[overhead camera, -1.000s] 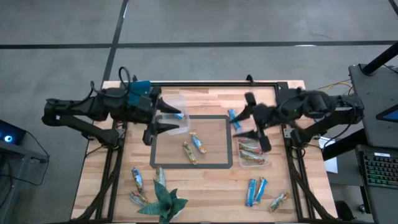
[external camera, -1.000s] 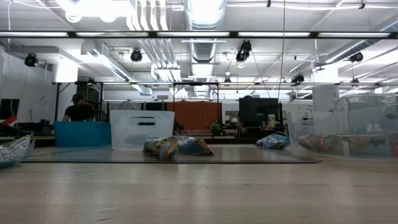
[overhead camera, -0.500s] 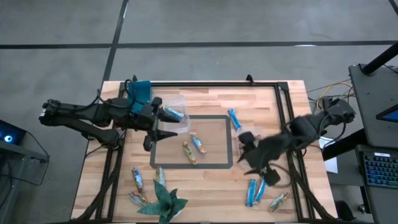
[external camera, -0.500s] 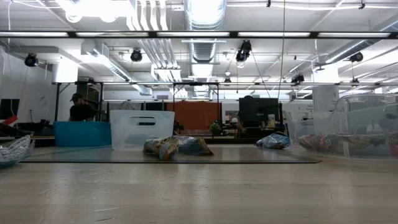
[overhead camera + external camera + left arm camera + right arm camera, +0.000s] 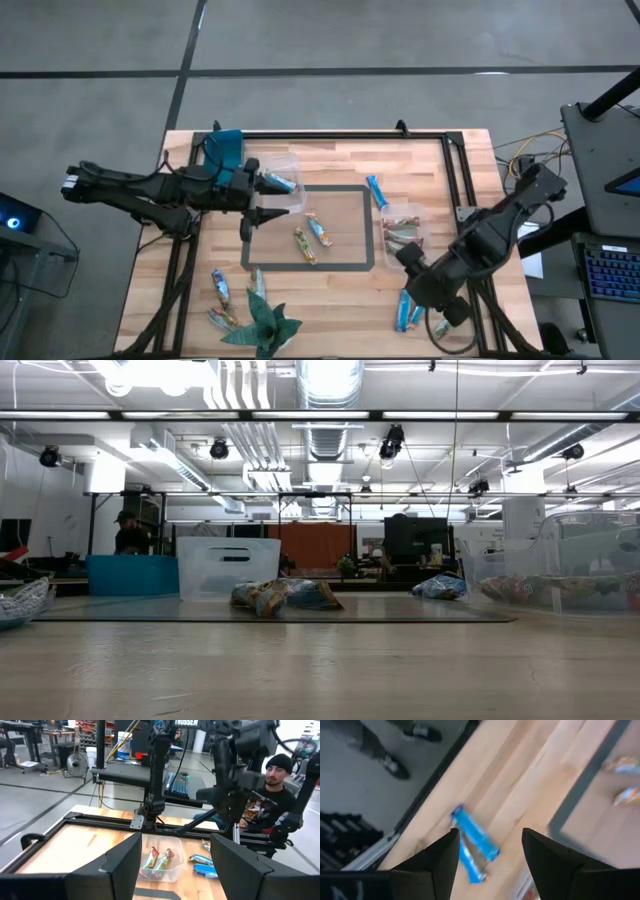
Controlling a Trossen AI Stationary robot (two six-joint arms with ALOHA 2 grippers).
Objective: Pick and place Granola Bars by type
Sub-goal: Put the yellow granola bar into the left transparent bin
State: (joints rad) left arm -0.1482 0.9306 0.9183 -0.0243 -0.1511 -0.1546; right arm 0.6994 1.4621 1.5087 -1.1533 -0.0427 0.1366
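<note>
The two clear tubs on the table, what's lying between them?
Between the left tub and the right tub lie two bars inside the black square outline, plus one blue bar beside it, seen in the high view.

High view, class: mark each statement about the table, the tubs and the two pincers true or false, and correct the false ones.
1. The right pincer hangs over the pair of blue bars near the table's right front corner. True.
2. The left pincer is clamped on a brown bar. False: its fingers stand apart and hold nothing.
3. The tub on the right holds red and green wrapped bars. True.
4. The black taped rectangle has no bars inside it. False: two bars lie in it.
5. The green paper figure stands at the table's back edge. False: it stands at the front edge, left of centre.
</note>
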